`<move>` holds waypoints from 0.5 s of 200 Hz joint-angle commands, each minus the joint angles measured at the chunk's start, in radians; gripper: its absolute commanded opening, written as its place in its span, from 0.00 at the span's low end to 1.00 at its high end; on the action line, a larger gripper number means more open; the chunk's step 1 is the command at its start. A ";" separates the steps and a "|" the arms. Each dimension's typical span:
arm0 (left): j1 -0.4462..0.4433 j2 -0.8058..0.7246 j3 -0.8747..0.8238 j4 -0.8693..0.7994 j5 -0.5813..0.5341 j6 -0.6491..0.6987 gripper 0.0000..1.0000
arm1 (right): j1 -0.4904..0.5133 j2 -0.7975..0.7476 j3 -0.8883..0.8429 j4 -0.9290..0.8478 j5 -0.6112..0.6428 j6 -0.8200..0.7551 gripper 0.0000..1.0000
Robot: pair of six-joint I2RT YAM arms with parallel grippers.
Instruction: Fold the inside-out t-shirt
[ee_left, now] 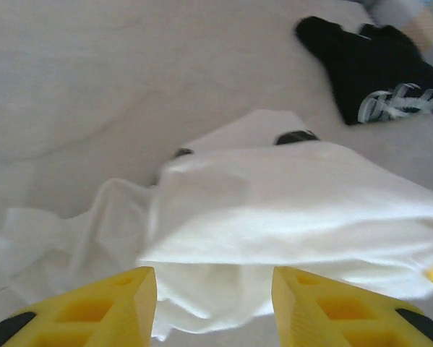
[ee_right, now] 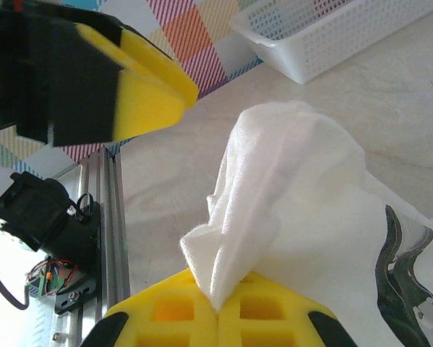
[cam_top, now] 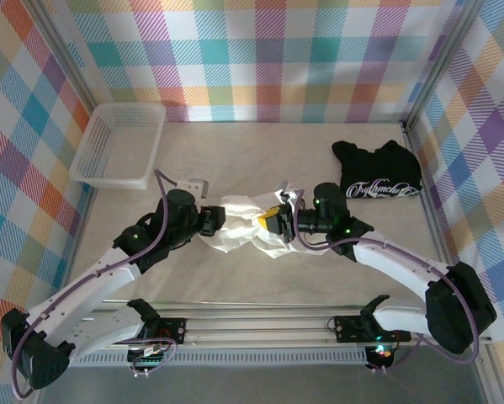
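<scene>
**Overhead and wrist views of a two-arm cell.** The inside-out t-shirt [cam_top: 243, 229] — white, bunched and creased — is seen near the middle of the table [cam_top: 260, 156], between the two arms.

The right tool [ee_right: 217, 309] is closed on the garment. In its wrist view the yellow fingers [ee_right: 274, 318] are pressed together on a gathered ridge of white fabric, which is drawn up into a peak beyond them.

The left tool [ee_left: 213, 296] is positioned at the opposite, left side of the garment with its jaws parted. In its wrist view the two yellow fingers [ee_left: 108, 307] are set apart, and a folded edge of cloth is draped just beyond the gap — nothing is pinched. Whether the cloth touches either finger cannot be told.

A black t-shirt [cam_top: 378, 172] with white script lettering is laid at the far right of the table, well apart from the white one. A white mesh basket [cam_top: 108, 179] is placed in the far left corner. The table is enclosed on three sides by checked walls [cam_top: 260, 50].
</scene>
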 commanded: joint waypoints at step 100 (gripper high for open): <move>-0.046 0.322 0.113 0.176 0.116 0.125 0.49 | -0.025 -0.029 0.031 -0.001 -0.010 0.040 0.00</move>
